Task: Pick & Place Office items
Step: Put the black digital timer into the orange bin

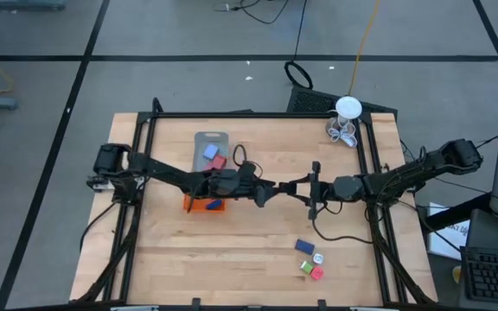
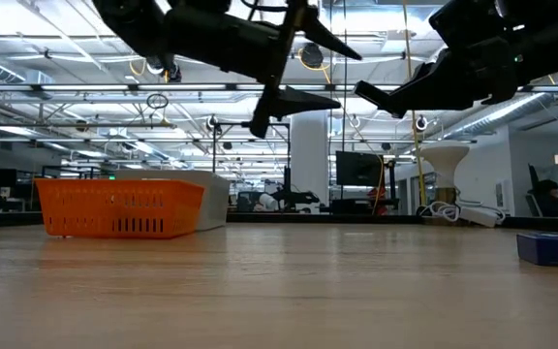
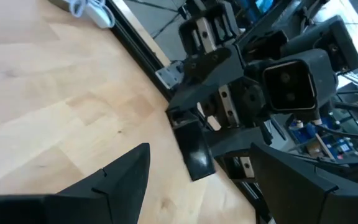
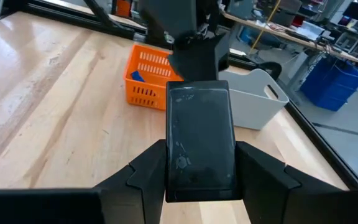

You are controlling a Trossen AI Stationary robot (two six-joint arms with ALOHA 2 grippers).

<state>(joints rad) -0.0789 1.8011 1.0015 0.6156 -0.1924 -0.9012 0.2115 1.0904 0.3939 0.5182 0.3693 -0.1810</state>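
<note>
Wooden table (image 1: 171, 250): the right gripper (image 1: 305, 187) pinches a black block (image 4: 199, 140), long axis pointing toward the left gripper (image 1: 271, 192), whose fingers are spread, facing it.

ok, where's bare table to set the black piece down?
Bare wood: the whole front-left, below the orange tray, and the back middle between the grey tray and the white wire-loop thing. Crowded: centre, where left gripper meets right gripper holding the black piece; front-right block cluster.
</note>
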